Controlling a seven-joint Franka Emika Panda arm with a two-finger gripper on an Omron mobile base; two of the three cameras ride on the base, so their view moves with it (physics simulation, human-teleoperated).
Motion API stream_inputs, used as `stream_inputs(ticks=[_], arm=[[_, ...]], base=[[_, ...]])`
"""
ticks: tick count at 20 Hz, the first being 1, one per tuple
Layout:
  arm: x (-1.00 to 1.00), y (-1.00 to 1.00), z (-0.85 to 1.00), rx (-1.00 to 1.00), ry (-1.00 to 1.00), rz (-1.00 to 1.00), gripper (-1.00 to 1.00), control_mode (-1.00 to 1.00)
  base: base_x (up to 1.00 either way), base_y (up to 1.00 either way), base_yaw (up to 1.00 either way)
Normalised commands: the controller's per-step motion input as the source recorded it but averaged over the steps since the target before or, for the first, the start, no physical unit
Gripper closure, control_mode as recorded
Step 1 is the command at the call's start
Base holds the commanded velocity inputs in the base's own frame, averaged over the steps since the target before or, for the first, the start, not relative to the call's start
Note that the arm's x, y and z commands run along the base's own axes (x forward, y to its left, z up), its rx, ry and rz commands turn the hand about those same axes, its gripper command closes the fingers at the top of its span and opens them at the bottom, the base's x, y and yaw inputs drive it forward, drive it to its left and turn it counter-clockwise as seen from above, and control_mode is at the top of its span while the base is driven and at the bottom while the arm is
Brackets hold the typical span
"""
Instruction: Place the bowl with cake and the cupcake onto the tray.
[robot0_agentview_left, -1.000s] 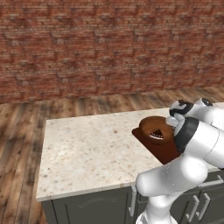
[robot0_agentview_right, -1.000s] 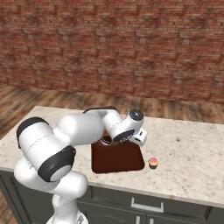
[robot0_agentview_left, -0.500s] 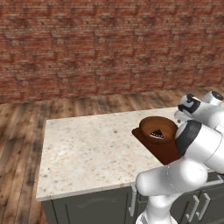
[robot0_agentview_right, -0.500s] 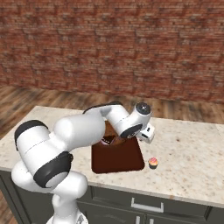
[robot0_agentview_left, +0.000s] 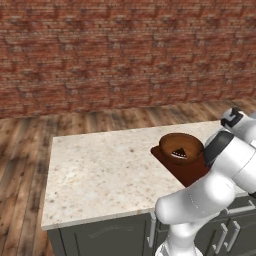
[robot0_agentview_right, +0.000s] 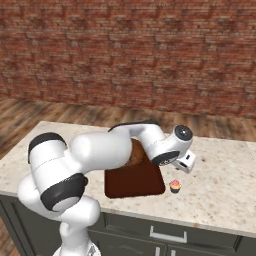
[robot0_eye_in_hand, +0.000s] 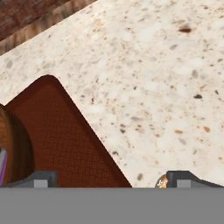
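Cupcake (robot0_agentview_right: 175, 186) stands on the counter (robot0_agentview_right: 225, 192) just below the hand (robot0_agentview_right: 186, 163), beside the tray (robot0_agentview_right: 135, 182). Bowl (robot0_agentview_left: 181, 146) holding the cake (robot0_agentview_left: 179, 153) sits on the tray's far end. Hand fingers (robot0_eye_in_hand: 41, 178) are spread, holding nothing.

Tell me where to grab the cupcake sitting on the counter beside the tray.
Probably come straight down from above and pinch the cupcake low, across its dark wrapper. It stands upright on the counter, apart from the tray, so the fingers have room on both sides. The frosted top looks too soft to squeeze.
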Motion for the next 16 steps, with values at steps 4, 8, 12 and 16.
stream_inputs(ticks=[4,8,12,16], arm=[[-0.12,-0.18,-0.19,-0.04,0.02,-0.01,-1.0,-1.0],[-0.2,-0.32,-0.41,-0.1,0.06,-0.02,-1.0,-1.0],[-0.03,-0.1,-0.24,-0.06,0.0,0.0,-1.0,-1.0],[0.0,0.0,-0.18,-0.07,0.0,0.0,-1.0,-1.0]], base=[[0.0,0.0,0.0],[0.0,0.0,0.0],[0.0,0.0,0.0],[0.0,0.0,0.0]])
